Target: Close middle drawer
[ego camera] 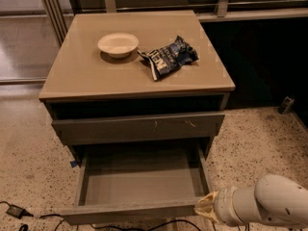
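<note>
The middle drawer is pulled far out of the grey-brown cabinet. Its grey box is bare inside, and its plain front panel sits near the bottom edge of the view. My gripper, a tan tip on a white arm, is at the drawer's front right corner, right against the end of the front panel. Above the open drawer is a shut drawer front with pale scratch marks.
The cabinet top holds a white bowl and a dark crumpled chip bag. Black cables and a small adapter lie on the speckled floor at the lower left. A small dark object stands at the right.
</note>
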You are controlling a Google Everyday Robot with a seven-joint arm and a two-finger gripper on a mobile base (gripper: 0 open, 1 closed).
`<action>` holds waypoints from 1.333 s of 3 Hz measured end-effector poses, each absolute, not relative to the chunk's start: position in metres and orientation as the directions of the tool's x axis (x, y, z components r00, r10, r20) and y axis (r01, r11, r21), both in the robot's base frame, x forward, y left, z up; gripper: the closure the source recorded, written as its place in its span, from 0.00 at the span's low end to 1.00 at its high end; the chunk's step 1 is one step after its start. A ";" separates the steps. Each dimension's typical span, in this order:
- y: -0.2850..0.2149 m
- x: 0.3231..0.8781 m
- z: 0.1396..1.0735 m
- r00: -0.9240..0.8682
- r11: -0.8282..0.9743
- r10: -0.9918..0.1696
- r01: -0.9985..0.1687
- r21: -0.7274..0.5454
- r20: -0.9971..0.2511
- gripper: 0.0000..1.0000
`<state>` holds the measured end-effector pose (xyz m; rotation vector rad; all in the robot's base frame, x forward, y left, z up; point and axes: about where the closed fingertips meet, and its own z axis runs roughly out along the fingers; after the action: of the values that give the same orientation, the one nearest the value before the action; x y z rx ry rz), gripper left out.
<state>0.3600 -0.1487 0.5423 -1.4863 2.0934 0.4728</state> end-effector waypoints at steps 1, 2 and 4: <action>-0.135 0.365 0.521 -0.269 0.328 -0.756 -0.945 0.010 -0.597 1.00; -0.111 0.370 0.480 -0.281 0.304 -0.752 -0.951 0.066 -0.597 1.00; -0.096 0.365 0.434 -0.293 0.287 -0.757 -0.952 0.105 -0.584 1.00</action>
<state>0.3647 -0.0958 0.4342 -1.5322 2.1380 0.6201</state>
